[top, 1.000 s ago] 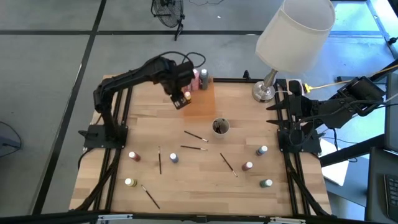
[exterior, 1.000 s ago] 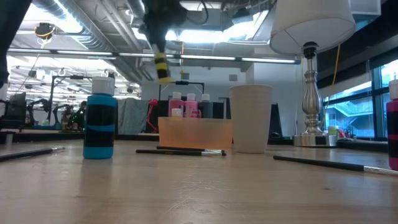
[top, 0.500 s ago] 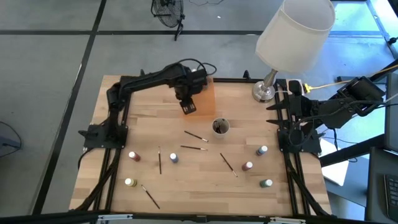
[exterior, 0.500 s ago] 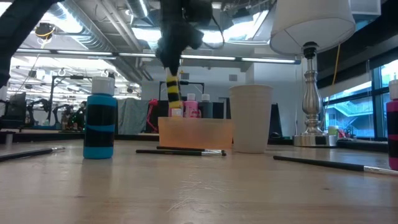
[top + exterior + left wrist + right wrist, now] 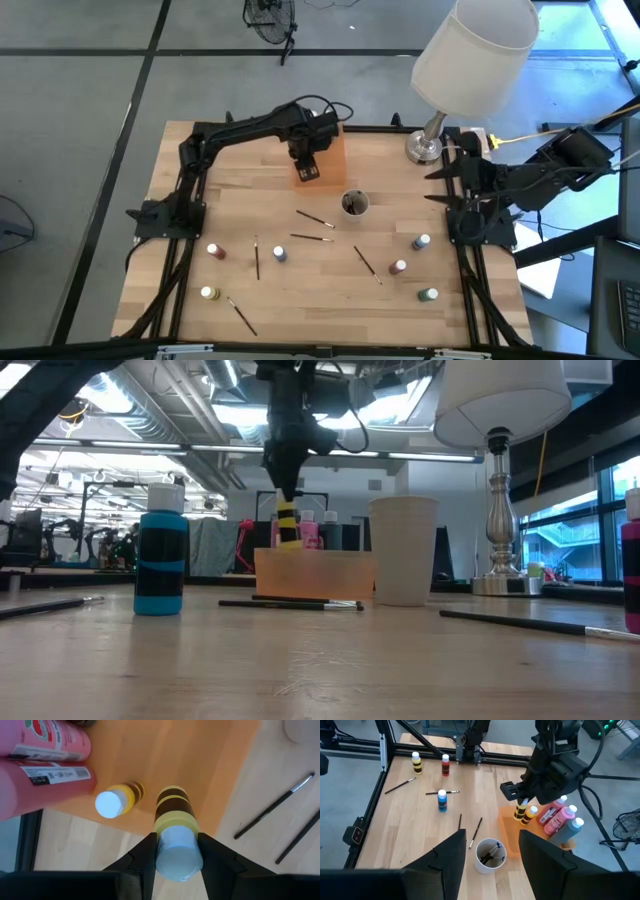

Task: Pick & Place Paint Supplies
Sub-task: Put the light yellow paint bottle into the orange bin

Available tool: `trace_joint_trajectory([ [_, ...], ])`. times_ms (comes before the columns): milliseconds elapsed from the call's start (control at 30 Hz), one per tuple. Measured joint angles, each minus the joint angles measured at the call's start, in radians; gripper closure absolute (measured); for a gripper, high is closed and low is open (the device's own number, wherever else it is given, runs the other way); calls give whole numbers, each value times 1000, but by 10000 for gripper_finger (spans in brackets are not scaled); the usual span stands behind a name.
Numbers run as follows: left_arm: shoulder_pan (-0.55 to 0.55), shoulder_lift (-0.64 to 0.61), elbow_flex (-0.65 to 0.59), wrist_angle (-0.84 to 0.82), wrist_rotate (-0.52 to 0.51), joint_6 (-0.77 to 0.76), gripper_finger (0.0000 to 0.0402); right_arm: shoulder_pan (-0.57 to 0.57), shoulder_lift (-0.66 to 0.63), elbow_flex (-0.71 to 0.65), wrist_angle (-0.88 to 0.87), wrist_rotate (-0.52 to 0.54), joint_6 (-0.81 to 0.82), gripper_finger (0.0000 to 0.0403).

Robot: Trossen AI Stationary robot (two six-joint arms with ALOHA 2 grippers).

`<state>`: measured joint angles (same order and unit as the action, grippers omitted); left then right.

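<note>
A: Where's the yellow bottle?

B: Clamped upright in the left gripper, low over the orange tray, just beside a second yellow bottle and 2 pink bottles.

A: How to finish well?

B: I'd keep it vertical, set it flat on the tray beside its twin, then let go.

A: Changed?

B: A second ago it hung tilted over the tray's left edge; now it's lower, over the tray. The right gripper waits, spread and empty, at the right edge.
</note>
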<state>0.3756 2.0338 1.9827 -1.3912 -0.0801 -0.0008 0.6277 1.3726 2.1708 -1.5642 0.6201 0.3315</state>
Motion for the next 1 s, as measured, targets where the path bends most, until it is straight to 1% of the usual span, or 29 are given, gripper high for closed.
trace_joint_trajectory([
  [233,2,16,0,-7,3,27,284,0,19,0,-2,0,-6,216],
  [600,7,85,0,-22,8,93,284,0,25,0,5,0,-6,216],
  [1000,43,133,0,3,-8,145,284,0,24,0,5,0,-6,216],
])
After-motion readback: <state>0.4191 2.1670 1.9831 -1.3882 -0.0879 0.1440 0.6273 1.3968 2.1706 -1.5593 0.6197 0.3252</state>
